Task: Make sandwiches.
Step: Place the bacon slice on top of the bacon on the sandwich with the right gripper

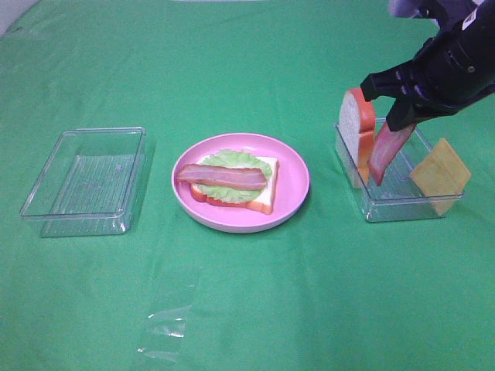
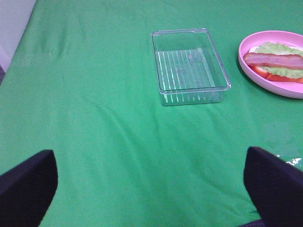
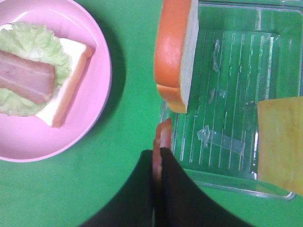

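The sandwich [image 1: 230, 180] lies on the round pink plate [image 1: 295, 185]: a white bread slice, a green lettuce leaf and a reddish-brown bacon strip on top. It also shows in the right wrist view [image 3: 42, 78] and the left wrist view [image 2: 275, 64]. My right gripper [image 1: 389, 127] is shut on a red slice [image 1: 384, 151] and holds it hanging into the right clear tray [image 1: 387, 209]. A bread slice [image 1: 358, 127] stands on edge in that tray. A yellow cheese square [image 1: 441, 174] leans on its right side. My left gripper [image 2: 151, 189] is open and empty above the cloth.
An empty clear tray [image 1: 85, 182] sits left of the plate on the green cloth. A scrap of clear film [image 1: 166, 328] lies near the front edge.
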`<state>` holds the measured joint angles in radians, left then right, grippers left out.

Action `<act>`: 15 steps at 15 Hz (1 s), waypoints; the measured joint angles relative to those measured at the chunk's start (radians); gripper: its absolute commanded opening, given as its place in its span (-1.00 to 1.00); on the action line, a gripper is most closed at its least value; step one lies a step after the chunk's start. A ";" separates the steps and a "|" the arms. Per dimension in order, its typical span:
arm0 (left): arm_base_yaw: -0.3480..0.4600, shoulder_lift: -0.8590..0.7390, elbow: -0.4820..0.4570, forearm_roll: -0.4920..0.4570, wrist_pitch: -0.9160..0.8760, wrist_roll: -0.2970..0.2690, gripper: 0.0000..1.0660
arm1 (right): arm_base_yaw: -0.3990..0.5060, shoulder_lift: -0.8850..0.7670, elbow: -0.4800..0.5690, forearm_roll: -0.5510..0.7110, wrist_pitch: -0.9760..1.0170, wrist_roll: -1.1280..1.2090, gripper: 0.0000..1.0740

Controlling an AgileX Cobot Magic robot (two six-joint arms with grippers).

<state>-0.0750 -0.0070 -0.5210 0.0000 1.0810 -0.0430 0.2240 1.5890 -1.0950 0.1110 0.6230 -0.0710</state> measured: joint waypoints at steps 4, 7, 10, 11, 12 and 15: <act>0.000 0.000 0.000 0.000 0.000 0.000 0.87 | 0.015 -0.021 0.000 0.039 0.006 -0.001 -1.00; 0.000 0.000 0.000 0.000 0.000 0.000 0.87 | 0.155 -0.015 0.000 0.092 -0.083 -0.008 -1.00; 0.000 0.000 0.000 0.000 0.000 0.000 0.87 | 0.282 0.055 -0.027 0.154 -0.168 -0.008 -1.00; 0.000 0.000 0.000 0.000 0.000 0.000 0.87 | 0.317 0.091 -0.062 0.166 -0.176 -0.008 -1.00; 0.000 0.000 0.000 0.000 0.000 0.000 0.87 | 0.343 0.113 -0.087 0.175 -0.178 -0.008 -1.00; 0.000 0.000 0.000 0.000 0.000 0.000 0.87 | 0.445 0.244 -0.249 0.214 -0.179 -0.008 -1.00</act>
<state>-0.0750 -0.0070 -0.5210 0.0000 1.0810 -0.0430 0.6690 1.8330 -1.3440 0.3250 0.4440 -0.0790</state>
